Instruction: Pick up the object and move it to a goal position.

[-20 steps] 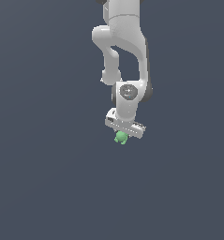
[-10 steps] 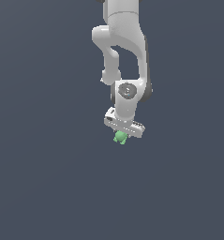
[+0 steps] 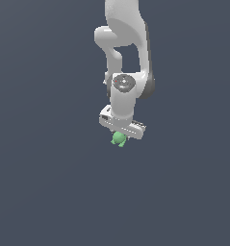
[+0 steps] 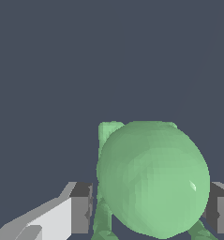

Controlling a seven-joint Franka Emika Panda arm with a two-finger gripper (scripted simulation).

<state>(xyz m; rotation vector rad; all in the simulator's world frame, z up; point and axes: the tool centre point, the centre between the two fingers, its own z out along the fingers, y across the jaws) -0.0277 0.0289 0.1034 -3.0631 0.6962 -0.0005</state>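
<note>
The object (image 3: pixel 119 138) is a small bright green rounded blob with stubby nubs, sitting directly under the white arm's hand in the exterior view. In the wrist view the object (image 4: pixel 153 178) fills the space between the two dark finger pads (image 4: pixel 80 208), which press against its sides. My gripper (image 3: pixel 120 138) is shut on it, and my gripper (image 4: pixel 150 211) shows only its fingertips in the wrist view. Most of each finger is hidden behind the hand in the exterior view.
A plain dark grey surface (image 3: pixel 49 192) surrounds the arm on all sides in both views. No other objects, containers or edges show.
The arm and the green object have moved together to the left and slightly up in the exterior view; the object remains held under the hand.
</note>
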